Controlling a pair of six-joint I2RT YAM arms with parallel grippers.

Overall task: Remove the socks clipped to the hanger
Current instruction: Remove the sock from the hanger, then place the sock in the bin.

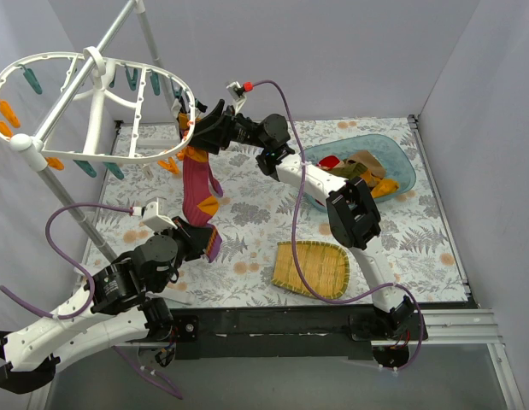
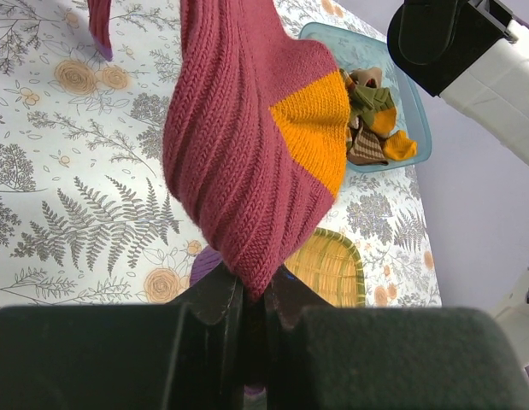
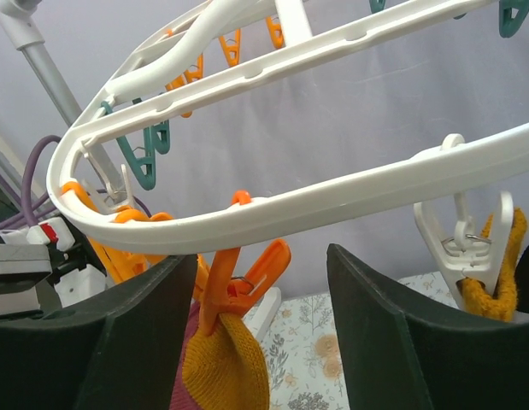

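The white hanger (image 1: 102, 64) hangs at the top left, with orange and teal clips under its rim. From its near rim (image 3: 290, 205) dangles a maroon sock (image 1: 196, 184) with an orange heel. An orange clip (image 3: 247, 273) pinches its mustard toe (image 3: 226, 359). My right gripper (image 3: 260, 256) is open, its jaws standing either side of that clip, just under the rim. My left gripper (image 2: 255, 286) is shut on the lower end of the maroon sock (image 2: 238, 154), well above the table. A white clip (image 3: 461, 239) at the right holds another mustard sock end (image 3: 495, 290).
A blue tray (image 1: 401, 162) with several loose socks sits at the back right. A bamboo tray (image 1: 308, 267) lies near the front middle. The grey-white pole stand (image 1: 59, 192) slants up at the left. Walls close in on the left, back and right.
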